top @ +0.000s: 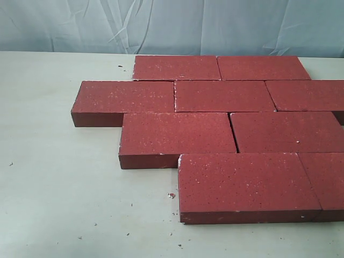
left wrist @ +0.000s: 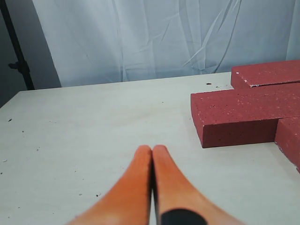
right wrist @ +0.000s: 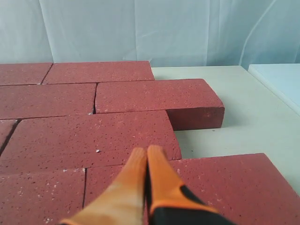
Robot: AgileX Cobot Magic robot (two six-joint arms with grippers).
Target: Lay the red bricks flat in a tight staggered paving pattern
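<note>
The red bricks [top: 231, 129] lie flat in four staggered rows on the pale table, edges close together; the front brick [top: 244, 185] is nearest the camera. No gripper shows in the exterior view. In the left wrist view my left gripper [left wrist: 152, 149] is shut and empty, over bare table, apart from the end of a red brick [left wrist: 243, 115]. In the right wrist view my right gripper [right wrist: 146, 151] is shut and empty, its orange fingertips above the red bricks [right wrist: 89, 140] near a seam between two rows.
Small red crumbs [top: 171, 195] dot the table [top: 59, 183] near the front brick. A wrinkled pale curtain [top: 172, 24] hangs behind. A dark stand pole [left wrist: 16, 47] rises at the table's far edge in the left wrist view. A white panel [right wrist: 279, 79] borders the table.
</note>
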